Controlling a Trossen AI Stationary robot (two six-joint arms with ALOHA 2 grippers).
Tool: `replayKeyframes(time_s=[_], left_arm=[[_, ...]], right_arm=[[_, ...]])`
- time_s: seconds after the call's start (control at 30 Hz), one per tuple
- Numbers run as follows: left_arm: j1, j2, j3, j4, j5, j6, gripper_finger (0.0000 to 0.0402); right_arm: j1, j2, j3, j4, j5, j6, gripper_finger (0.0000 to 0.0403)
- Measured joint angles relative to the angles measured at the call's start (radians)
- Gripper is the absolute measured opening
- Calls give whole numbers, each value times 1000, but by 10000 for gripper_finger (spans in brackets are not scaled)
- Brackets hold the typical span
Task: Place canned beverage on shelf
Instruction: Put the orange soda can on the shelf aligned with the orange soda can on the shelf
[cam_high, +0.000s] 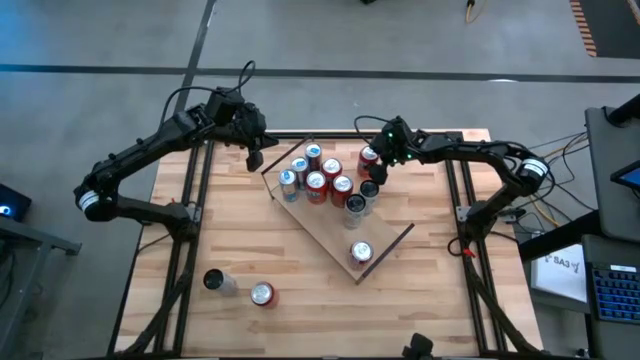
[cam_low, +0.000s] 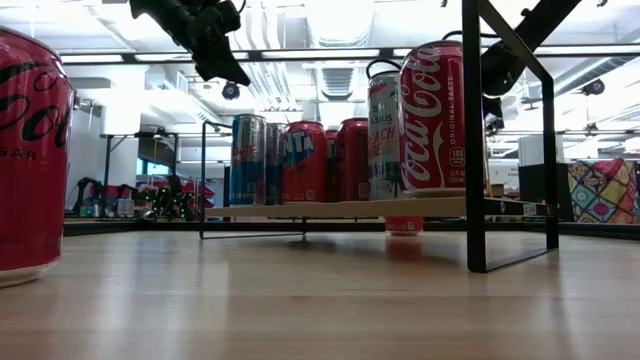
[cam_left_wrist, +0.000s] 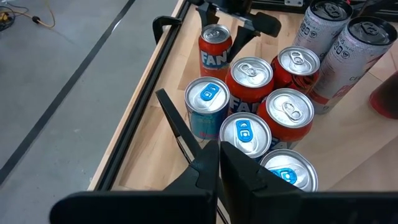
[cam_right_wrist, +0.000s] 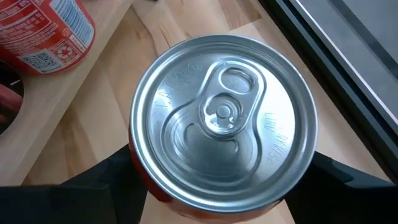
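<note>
Pale planks make up the tabletop, and the shelf, a light-wood board, lies slanted across its middle. Seven or so cans stand clustered at the shelf's far end, and a lone can stands near its near corner. The right pincer hangs at the far right edge of that cluster, its fingers spread to either side of an orange can with a silver top; in the right wrist view the dark fingers flank the can's body closely, though whether they press on it cannot be told. This can stands on the tabletop just beside the shelf's edge. The left pincer hovers over the far left corner of the shelf, fingers pressed together and holding nothing. Two more cans rest near the front left of the tabletop, well apart from the shelf.
</note>
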Motion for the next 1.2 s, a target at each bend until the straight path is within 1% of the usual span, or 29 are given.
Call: replayKeyframes(time_s=[0.2, 0.3, 0.67, 0.8, 0.97, 1.03, 1.2], left_arm=[[0, 0, 0, 0, 0, 0, 0], [0, 0, 0, 0, 0, 0, 0], [0, 0, 0, 0, 0, 0, 0], [0, 0, 0, 4, 0, 0, 0], [0, 0, 0, 21, 0, 0, 0], [0, 0, 0, 30, 0, -1, 0], [-1, -12, 0, 63, 0, -20, 0]], right_arm=[[-3, -7, 0, -4, 5, 8, 278], [-3, -24, -2, -14, 45, 9, 279], [-14, -175, -3, -12, 50, 55, 279], [-14, -231, 8, -11, 70, 77, 279], [-13, -267, 69, -55, 79, 76, 279], [-13, -269, 113, -101, 95, 70, 280], [-6, -269, 211, -199, 97, 44, 279]])
